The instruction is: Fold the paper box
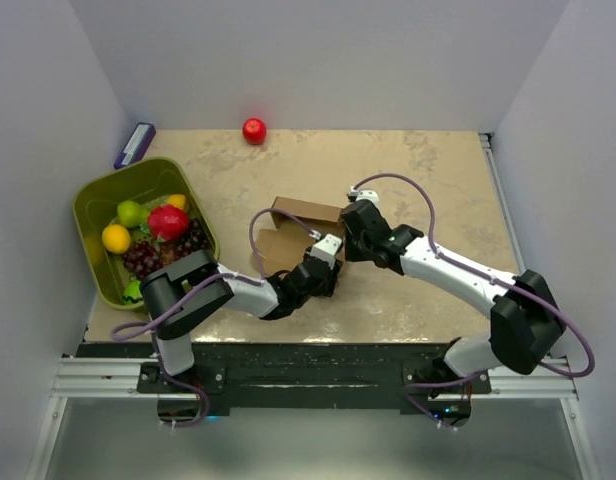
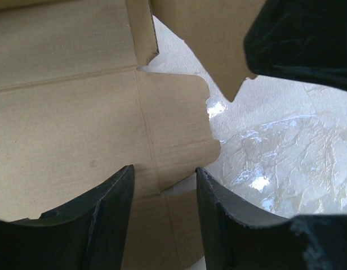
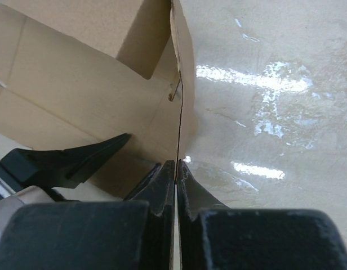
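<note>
The table (image 1: pixel 428 180) carries the work, and the green bin (image 1: pixel 128 172) of fruit sits at its left, well apart from the job. The paper box (image 1: pixel 293 215) lies half-formed in the middle of the table between the two arms, its base panel flat and its flaps loose. The right gripper (image 3: pixel 176 169) is clenched on the thin edge of an upright side wall (image 3: pixel 183 95) at the right of the box. The left gripper (image 2: pixel 163 170) hangs over the near side with its jaws apart, grasping nothing. A tabbed flap (image 2: pixel 173 124) lies just beyond its fingertips.

I judge the step in hand to be raising that flap against the held wall. To do it well, the right gripper should hold the wall upright. The left should take the flap near its crease and bend it along the scored line without dragging the base sideways.

No brand, label or writing can be read; the cardboard is plain.
</note>
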`<state>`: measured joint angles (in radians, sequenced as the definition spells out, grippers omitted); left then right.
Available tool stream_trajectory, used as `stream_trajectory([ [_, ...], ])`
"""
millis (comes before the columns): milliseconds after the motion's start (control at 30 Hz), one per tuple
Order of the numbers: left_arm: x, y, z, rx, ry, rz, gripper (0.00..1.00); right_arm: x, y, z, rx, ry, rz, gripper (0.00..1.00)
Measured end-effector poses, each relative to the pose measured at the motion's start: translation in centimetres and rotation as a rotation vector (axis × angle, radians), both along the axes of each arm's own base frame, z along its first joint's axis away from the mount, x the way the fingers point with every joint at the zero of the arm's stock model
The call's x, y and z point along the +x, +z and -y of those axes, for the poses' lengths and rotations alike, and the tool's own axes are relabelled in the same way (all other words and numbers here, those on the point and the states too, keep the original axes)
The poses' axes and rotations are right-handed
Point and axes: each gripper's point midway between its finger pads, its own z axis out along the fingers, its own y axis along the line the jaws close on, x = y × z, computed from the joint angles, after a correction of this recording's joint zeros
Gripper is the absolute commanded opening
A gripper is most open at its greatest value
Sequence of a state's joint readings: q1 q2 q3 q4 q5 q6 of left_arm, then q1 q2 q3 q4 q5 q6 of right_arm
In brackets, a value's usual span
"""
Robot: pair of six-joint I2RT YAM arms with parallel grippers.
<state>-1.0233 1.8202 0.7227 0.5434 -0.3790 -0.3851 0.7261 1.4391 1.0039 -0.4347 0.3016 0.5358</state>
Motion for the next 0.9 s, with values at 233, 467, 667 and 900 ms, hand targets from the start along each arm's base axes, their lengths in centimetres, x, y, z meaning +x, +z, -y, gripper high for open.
stream_trajectory([
  [233,-0.3,-0.1,0.5,-0.064,-0.029,0.013,0.51,0.3,-1.6,-1.3,0.06,-0.003,-0.013,0.0],
  [467,-0.3,-0.1,0.9,-0.122,-0.046,0.024,0.5,1.7,-3.4,-2.7,0.147,-0.05,0.0,0.0],
  [667,-0.6,0.0,1.3,-0.142,-0.074,0.023,0.5,2.3,-3.9,-4.6,0.242,-0.058,0.011,0.08],
  [900,-0.6,0.0,1.2,-0.168,-0.067,-0.004,0.49,2.3,-4.1,-5.1,0.275,-0.055,0.014,0.42],
])
